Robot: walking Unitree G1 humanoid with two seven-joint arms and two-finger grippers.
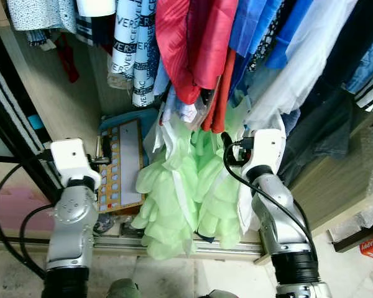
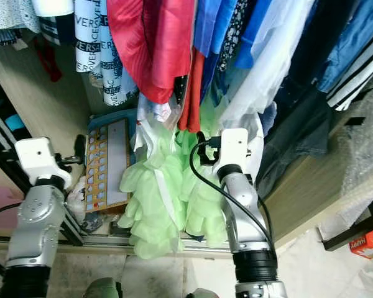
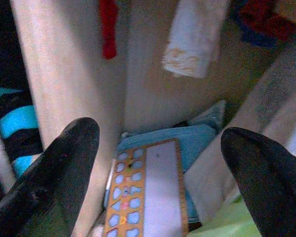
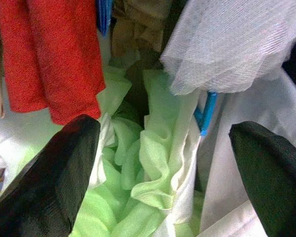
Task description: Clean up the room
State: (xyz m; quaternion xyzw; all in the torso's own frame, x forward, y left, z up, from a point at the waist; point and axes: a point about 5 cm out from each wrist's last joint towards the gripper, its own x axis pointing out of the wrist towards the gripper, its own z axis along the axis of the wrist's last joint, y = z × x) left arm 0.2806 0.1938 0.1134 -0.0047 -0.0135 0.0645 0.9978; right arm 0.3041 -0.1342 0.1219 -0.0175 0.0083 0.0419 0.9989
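Both arms reached fwd into wardrobe. Left gripper jaws open, aimed at orange puzzle board on wardrobe floor. Right gripper jaws open, w/ green dress between fingers, under red garment.

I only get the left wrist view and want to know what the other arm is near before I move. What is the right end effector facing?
Observer: The right end effector is open and points into a light green dress hanging in the wardrobe.
Operator: Anything above that dress?
Observer: A red garment hangs over it, beside a white shirt.
Operator: And my board with the blue shapes, where does it sit relative to the dress?
Observer: The board leans at the wardrobe bottom, to the robot's left of the dress, ahead of the open left end effector.
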